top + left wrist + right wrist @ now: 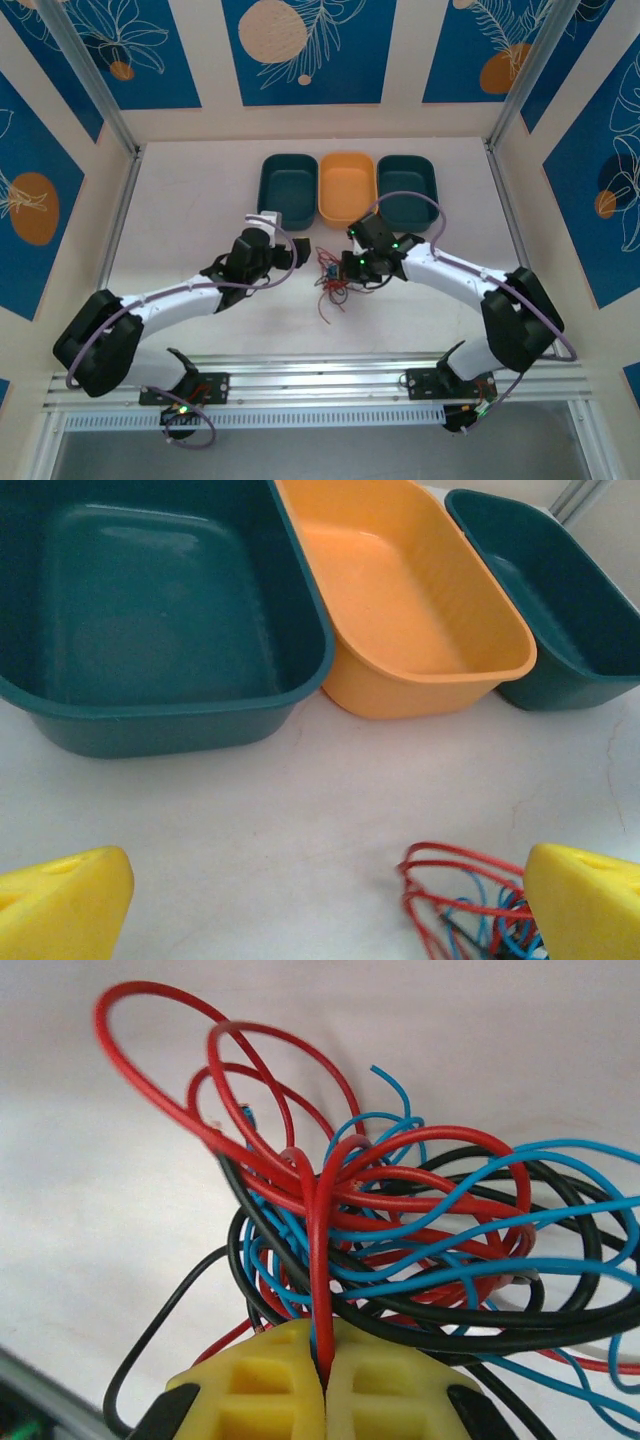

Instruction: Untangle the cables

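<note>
right wrist view: right gripper [322, 1365] pinched on a red strand of the cables [400, 1210], red, blue and black knotted.
left wrist view: left gripper [325, 905] spread wide, holding nothing, tangle by its right finger.
top view: cables lie on the table [190, 200], near the orange bin [347, 212].
bins: left teal bin [150, 725], orange bin, right teal bin [560, 690], floors bare.

The white desk [200, 220] carries a teal tub [288, 190], an orange tub [347, 187] and a second teal tub [407, 192] along its far edge; tangled cables [333, 283] lie mid-desk.
</note>
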### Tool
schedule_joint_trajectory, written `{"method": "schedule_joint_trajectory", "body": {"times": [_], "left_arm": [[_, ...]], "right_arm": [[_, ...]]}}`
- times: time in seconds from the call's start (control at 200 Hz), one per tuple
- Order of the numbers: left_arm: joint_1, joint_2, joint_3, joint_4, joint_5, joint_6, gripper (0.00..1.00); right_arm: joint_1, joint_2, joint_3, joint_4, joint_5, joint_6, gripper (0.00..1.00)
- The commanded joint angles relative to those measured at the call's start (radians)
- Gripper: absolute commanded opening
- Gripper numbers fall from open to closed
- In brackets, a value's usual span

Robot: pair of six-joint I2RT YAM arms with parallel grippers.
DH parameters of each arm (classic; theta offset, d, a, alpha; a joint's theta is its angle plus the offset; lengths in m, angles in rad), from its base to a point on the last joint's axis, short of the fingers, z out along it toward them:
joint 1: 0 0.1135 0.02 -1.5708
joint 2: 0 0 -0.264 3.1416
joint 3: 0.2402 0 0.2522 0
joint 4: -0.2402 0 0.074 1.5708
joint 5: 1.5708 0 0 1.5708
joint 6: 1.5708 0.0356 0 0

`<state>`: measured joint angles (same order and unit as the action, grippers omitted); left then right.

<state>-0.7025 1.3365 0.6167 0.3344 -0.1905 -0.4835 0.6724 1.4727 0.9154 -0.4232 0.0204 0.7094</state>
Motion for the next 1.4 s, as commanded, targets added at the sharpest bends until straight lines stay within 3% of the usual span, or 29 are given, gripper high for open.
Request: {"method": "schedule_joint_trajectory", "body": {"times": [0.0, 0.25, 0.515, 0.555, 0.735, 0.845, 1.055, 1.396], "left_arm": [[0.01, -0.047, 0.028, -0.059, -0.044, 0.043, 1.0], [0.065, -0.17, -0.013, -0.11, -0.081, 0.074, 1.0], [0.111, -0.2, 0.041, -0.296, -0.036, 0.131, 1.0], [0.119, -0.193, 0.06, -0.327, -0.019, 0.138, 1.0], [0.145, -0.156, 0.117, -0.424, 0.076, 0.174, 1.0], [0.175, -0.131, 0.136, -0.46, 0.146, 0.185, 0.97], [0.219, -0.06, 0.138, -0.431, 0.255, 0.127, 0.95], [0.219, -0.017, 0.111, -0.353, 0.234, 0.06, 0.98]], "right_arm": [[0.031, 0.046, 0.077, 0.005, -0.095, -0.025, 0.0], [0.05, 0.092, 0.155, 0.012, -0.167, -0.042, 0.0], [0.044, 0.114, 0.196, -0.066, -0.129, -0.036, 0.33], [0.044, 0.108, 0.2, -0.078, -0.119, -0.034, 0.34], [0.044, 0.092, 0.2, -0.106, -0.104, -0.016, 0.32], [0.044, 0.098, 0.198, -0.115, -0.102, 0.004, 0.26], [0.049, 0.139, 0.243, -0.162, -0.071, -0.018, 0.19], [0.073, 0.261, 0.429, -0.319, 0.029, -0.103, 0.19]]}}
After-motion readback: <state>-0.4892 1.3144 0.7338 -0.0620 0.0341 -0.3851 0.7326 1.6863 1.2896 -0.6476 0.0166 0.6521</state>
